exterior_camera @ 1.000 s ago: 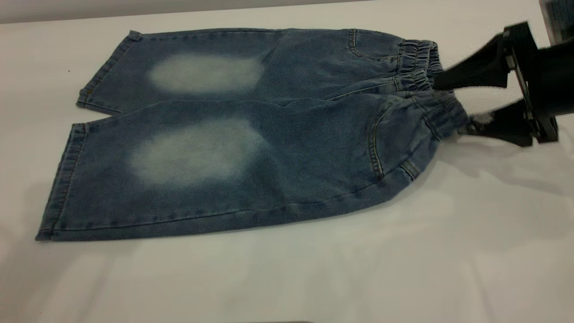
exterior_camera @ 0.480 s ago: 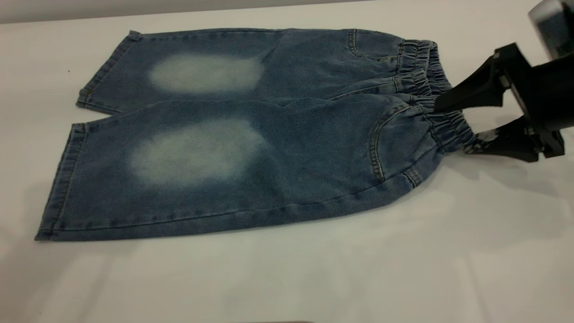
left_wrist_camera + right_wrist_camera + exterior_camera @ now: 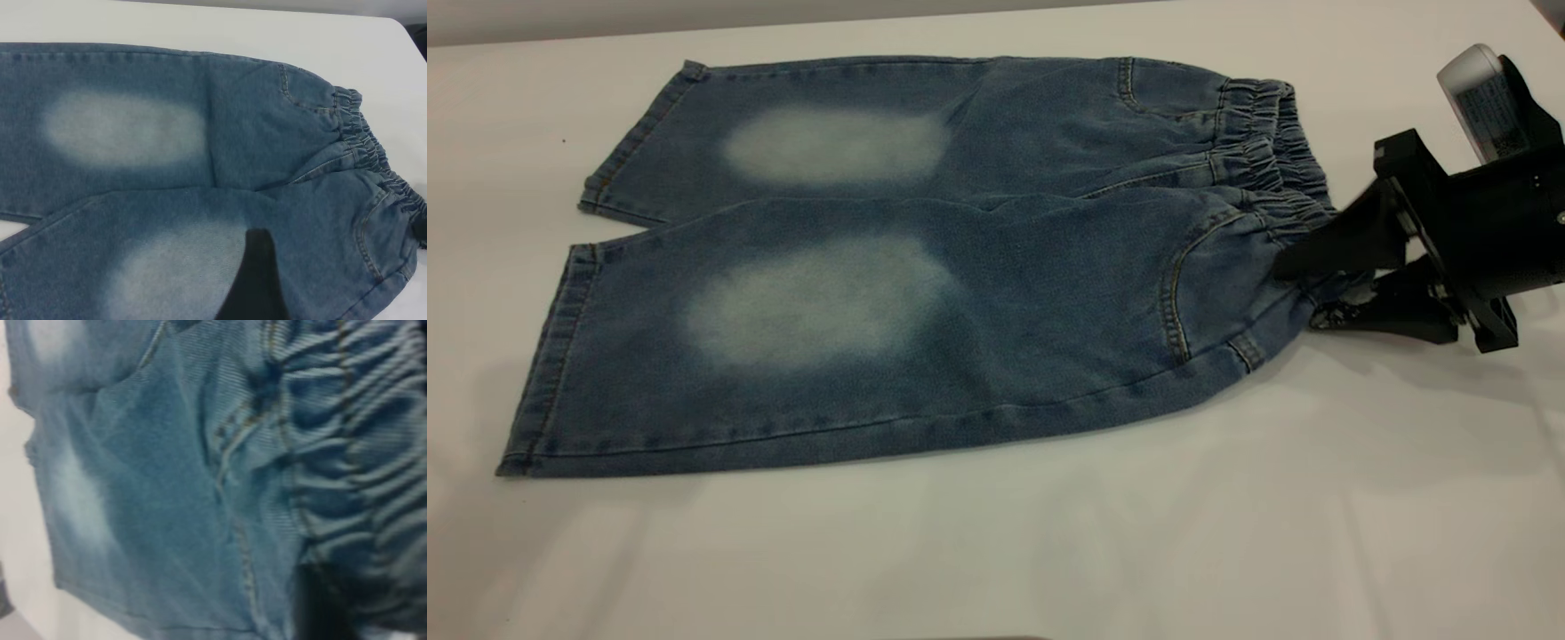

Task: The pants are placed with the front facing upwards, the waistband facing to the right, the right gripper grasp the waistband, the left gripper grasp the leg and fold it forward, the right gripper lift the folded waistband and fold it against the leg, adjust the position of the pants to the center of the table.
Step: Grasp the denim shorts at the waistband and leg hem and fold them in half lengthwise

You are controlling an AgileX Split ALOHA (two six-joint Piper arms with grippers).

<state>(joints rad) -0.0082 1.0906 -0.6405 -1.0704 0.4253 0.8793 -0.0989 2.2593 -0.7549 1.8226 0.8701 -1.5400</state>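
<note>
Exterior view shows the pants (image 3: 925,267) flat toward the table's (image 3: 996,551) far edge. At its right edge, the right gripper (image 3: 1303,298) pinches the waistband (image 3: 1272,160). Soft, limp denim; that thick band grips best. Left gripper (image 3: 257,280): cannot tell if open or closed.

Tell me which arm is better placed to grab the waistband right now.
The right. The right gripper already has its fingers around the near end of the waistband. The left gripper is held up away from the pants.
</note>
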